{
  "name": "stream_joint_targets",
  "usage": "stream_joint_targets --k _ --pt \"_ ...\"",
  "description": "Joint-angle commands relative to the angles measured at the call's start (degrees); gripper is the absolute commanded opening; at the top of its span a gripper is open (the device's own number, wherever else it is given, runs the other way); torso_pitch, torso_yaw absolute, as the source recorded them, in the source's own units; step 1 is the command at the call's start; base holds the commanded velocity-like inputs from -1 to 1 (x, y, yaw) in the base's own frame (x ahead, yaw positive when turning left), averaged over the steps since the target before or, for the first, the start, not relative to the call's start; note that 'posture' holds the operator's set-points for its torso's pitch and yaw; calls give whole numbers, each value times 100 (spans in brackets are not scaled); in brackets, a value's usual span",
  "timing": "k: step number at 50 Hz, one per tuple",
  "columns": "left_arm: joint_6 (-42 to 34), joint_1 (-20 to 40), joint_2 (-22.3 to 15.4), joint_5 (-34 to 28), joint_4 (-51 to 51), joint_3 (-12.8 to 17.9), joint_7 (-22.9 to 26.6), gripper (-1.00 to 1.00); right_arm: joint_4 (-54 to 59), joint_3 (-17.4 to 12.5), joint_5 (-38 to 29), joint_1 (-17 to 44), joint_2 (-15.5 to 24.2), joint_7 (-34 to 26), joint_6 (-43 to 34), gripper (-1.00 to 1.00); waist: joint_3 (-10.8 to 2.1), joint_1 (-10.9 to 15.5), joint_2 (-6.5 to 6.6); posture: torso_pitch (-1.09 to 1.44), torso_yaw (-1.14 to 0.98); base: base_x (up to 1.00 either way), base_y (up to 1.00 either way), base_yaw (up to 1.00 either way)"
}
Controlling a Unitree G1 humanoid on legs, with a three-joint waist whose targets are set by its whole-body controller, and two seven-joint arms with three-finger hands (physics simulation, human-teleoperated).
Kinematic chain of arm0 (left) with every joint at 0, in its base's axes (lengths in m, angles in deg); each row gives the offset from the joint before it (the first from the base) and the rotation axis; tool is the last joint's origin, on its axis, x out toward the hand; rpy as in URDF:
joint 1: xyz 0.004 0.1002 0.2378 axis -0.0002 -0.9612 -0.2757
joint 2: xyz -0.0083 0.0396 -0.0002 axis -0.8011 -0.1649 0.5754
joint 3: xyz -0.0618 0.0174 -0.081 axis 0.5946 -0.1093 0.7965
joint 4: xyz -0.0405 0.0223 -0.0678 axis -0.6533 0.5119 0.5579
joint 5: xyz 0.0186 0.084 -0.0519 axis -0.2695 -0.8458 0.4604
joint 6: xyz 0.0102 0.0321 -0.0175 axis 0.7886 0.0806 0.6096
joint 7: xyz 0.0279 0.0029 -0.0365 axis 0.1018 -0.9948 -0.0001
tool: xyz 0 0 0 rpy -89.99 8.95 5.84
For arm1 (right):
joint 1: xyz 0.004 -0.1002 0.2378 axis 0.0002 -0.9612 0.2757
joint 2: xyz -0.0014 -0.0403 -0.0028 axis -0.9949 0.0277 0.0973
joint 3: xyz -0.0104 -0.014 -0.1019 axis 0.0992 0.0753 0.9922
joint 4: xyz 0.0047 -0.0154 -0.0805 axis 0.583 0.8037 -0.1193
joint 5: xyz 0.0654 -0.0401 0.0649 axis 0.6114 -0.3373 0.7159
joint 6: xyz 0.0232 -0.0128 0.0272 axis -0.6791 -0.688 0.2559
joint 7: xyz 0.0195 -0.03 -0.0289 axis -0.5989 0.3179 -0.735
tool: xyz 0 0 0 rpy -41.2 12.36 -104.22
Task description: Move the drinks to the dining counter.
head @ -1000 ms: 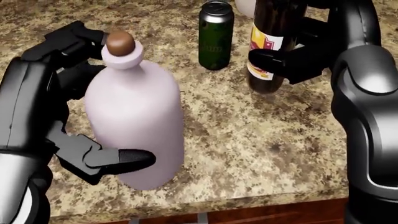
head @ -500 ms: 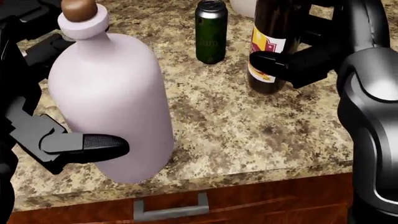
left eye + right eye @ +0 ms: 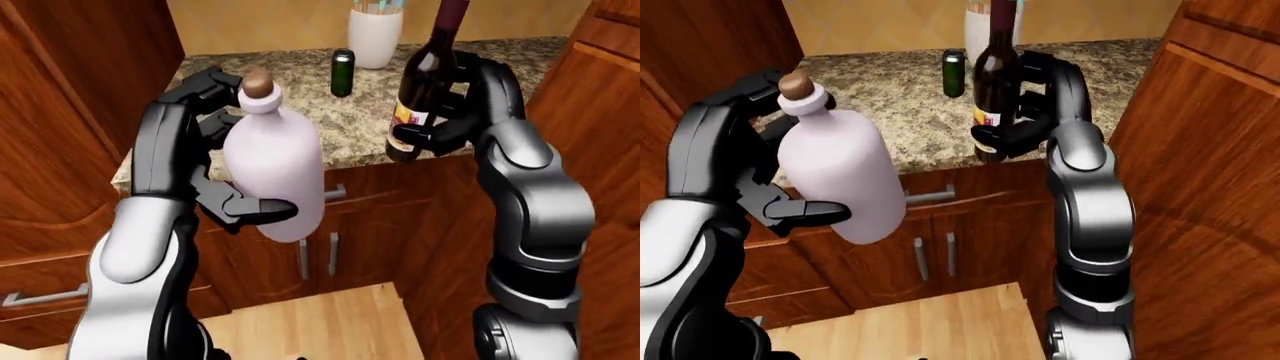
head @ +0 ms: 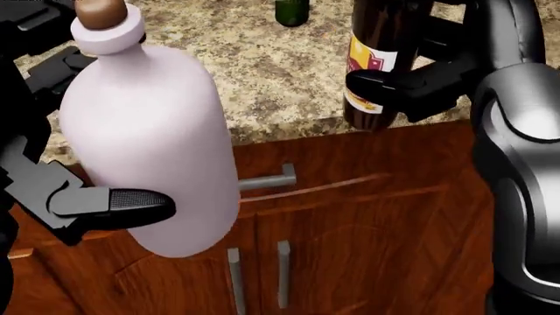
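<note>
Two drinks are held clear of the counter [image 3: 370, 127], and one is left standing on it. The pink bottle [image 3: 275, 180] is gripped by the left hand [image 3: 215, 161] at centre left of the left-eye view, its fingers closed round the body and a thumb [image 4: 113, 200] pressed across the lower wall. The wine bottle [image 3: 420, 82] is gripped by the right hand [image 3: 450, 124] at upper right, with fingers wrapped round the labelled part. The can [image 3: 343, 72] is seen at the top centre of the counter, near a white vase [image 3: 375, 34] and apart from both hands.

The step in hand is judged to be the carry away from this counter. Both bottles are to be kept upright; the pink bottle is seen slightly tilted, and its cork [image 3: 258, 82] is to be kept uppermost. The grip on the pink bottle is taken low on a wide, smooth body, so slipping is judged the main risk; firm closure is to be kept and sudden turns avoided. The wine bottle's base appears level with the counter edge, so it should be lifted clear before any turn is made. Cabinet walls stand close at left and right of the eye views, so the elbows are to be held in. A further trip is judged necessary for the can.
</note>
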Motion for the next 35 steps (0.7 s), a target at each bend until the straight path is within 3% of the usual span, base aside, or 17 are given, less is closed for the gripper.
stream_joint_targets --k 1,2,3,4,5,7,16,21,23,24,25,26,27,28,30,33,35 --pt "217 141 -24 22 -146 8 -31 -100 -284 -137 -57 230 75 82 269 -100 -145 -27 -16 0 0 -59 10 0" --pt "209 145 -27 34 -152 19 -36 -100 -285 -135 -60 222 69 82 278 -100 -117 -31 -111 0 0 -59 10 0" --pt "210 140 -32 42 -153 19 -41 -100 -291 -130 -65 216 65 82 279 -100 -156 -43 -334 0 0 -59 10 0" --pt "214 141 -37 51 -150 22 -49 -100 -294 -124 -70 219 64 79 275 -100 -234 -44 -407 0 0 -59 11 0" --pt "221 143 -36 62 -144 30 -57 -100 -300 -126 -72 224 63 75 268 -100 -177 -131 -278 0 0 -59 12 0" --pt "217 148 -50 83 -142 33 -74 -100 -296 -141 -59 238 43 75 250 -100 -368 -69 -431 0 0 -59 18 0" --pt "108 205 -107 168 -196 90 -102 -100 -339 -131 -29 262 29 90 184 -100 -269 -68 -331 0 0 -59 30 0" --pt "34 235 -133 209 -254 100 -124 -100 -378 -139 -21 255 36 93 156 -100 -96 -143 -122 0 0 -59 37 0" --pt "59 234 -142 231 -235 116 -138 -100 -387 -114 -14 229 31 69 179 -100 -128 -169 147 0 0 -53 46 0" --pt "72 223 -142 241 -231 116 -148 -100 -390 -100 -17 201 18 61 210 -100 -219 -183 435 0 0 -23 75 0" --pt "80 216 -144 251 -227 119 -156 -100 -404 -90 -18 190 10 49 214 -100 13 -89 104 0 0 -13 100 0" --pt "84 209 -146 261 -229 123 -164 -100 -406 -87 -16 177 -2 34 230 -100 98 2 31 0 0 -6 0 100" --pt "79 207 -152 269 -235 134 -166 -100 -404 -82 -19 168 -7 25 242 -100 10 -84 233 0 0 -2 0 100" --pt "81 209 -164 281 -234 157 -163 -100 -418 -91 -15 166 -11 16 239 -100 -58 2 290 0 0 0 0 100" --pt "82 194 -183 307 -238 203 -163 -100 -431 -91 -17 151 -27 16 241 -100 -34 84 281 0 0 0 0 100" --pt "91 205 -212 357 -217 274 -169 -100 -412 -64 -27 126 -43 -9 279 -100 15 207 44 0 0 0 0 100" --pt "67 220 -242 391 -228 308 -182 -100 -420 -28 -46 110 -68 -26 288 -100 -18 210 -244 0 0 0 0 100"
